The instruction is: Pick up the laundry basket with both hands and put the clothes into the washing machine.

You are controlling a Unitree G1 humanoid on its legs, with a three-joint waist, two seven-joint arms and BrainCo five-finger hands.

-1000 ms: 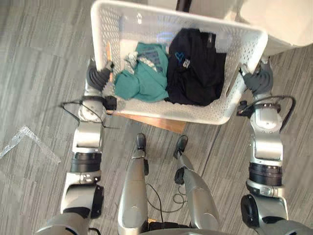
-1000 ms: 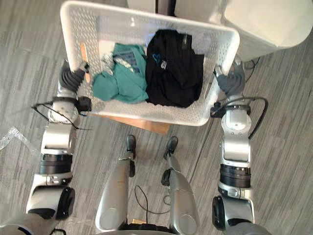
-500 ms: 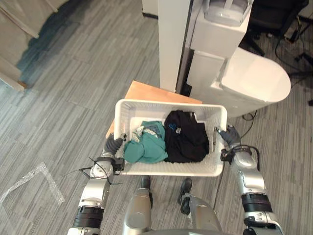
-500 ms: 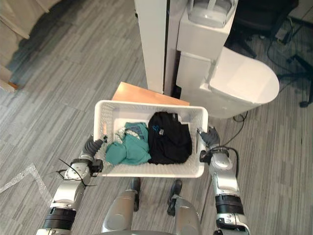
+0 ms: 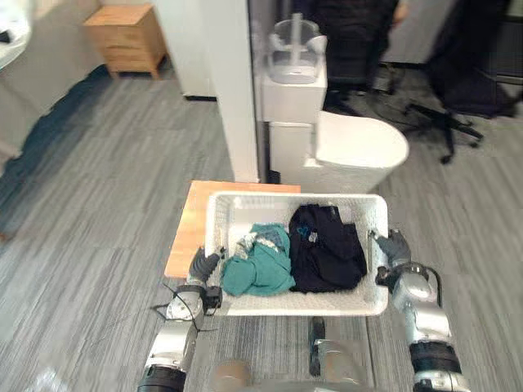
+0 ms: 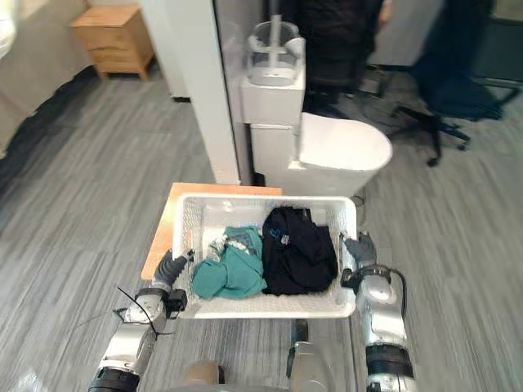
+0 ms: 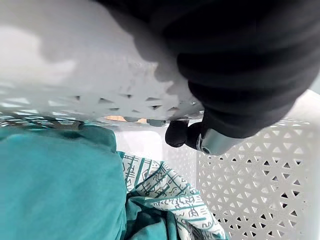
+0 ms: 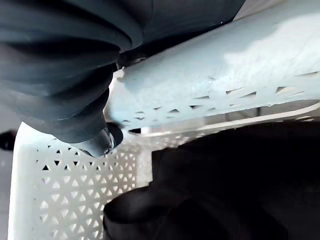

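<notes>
fingertips [image 7: 177,134] of left hand [image 5: 204,265] are hooking rim of white perforated plastic laundry basket [image 5: 298,197] beside crumpled teal garment [image 5: 261,271]; right hand [image 5: 395,247] is hooking opposite rim beside black garment [image 5: 327,260].

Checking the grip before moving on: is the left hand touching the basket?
Touching. The left wrist view shows the left hand curled round the basket rim, a fingertip tucked under it.
</notes>
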